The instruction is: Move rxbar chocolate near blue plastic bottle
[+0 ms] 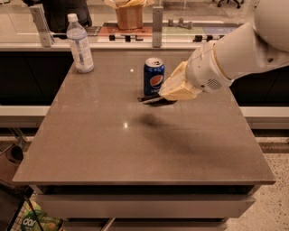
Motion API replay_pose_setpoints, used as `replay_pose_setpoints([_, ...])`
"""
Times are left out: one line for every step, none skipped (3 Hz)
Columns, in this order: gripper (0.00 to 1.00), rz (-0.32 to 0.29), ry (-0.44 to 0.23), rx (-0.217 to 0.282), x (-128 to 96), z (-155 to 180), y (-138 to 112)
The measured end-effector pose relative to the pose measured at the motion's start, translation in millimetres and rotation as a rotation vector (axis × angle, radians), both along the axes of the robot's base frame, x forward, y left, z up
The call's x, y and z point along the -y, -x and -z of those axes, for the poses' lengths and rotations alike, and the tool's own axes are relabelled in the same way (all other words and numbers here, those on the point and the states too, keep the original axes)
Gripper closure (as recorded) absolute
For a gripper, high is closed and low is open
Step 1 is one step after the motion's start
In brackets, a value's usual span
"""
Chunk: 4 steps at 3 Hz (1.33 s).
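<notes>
Gripper, cream-coloured and mounted on a thick white arm that enters from 2 o'clock, is pinched on one end of the rxbar chocolate. The dark bar sticks out of it toward 9 o'clock, lying nearly flat and seen edge-on. Nearest the camera, at 7 o'clock, some green packaging shows below the front edge of the grey-brown table. On the tabletop between that edge and the bar lies a soft shadow, and the bar appears to hang well above the surface rather than lie on it. Just behind the bar, at 11 o'clock from the gripper, stands a dark blue Pepsi can, upright and close to the bar; whether they touch cannot be told. The blue plastic bottle stands upright near the table's far left corner, at 10 o'clock from the bar and well apart from it. Beyond the table, at 12 o'clock, a brown cardboard box sits on a counter.
</notes>
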<state>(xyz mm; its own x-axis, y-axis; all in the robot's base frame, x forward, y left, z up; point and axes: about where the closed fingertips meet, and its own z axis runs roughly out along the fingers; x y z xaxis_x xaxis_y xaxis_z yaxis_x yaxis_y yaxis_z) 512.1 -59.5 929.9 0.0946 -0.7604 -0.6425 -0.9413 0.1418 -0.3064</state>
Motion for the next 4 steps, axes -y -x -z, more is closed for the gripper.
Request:
replay_pose_setpoints([1.0, -0.003, 0.023, 0.029, -1, -17, -5])
replay_pose_setpoints([1.0, -0.024, 0.056, 0.063, -11, -39, -11])
replay_pose_setpoints([1.0, -0.044, 0.099, 0.105, -26, -67, -16])
replay_pose_setpoints([1.0, -0.069, 0.139, 0.145, -44, -94, -23])
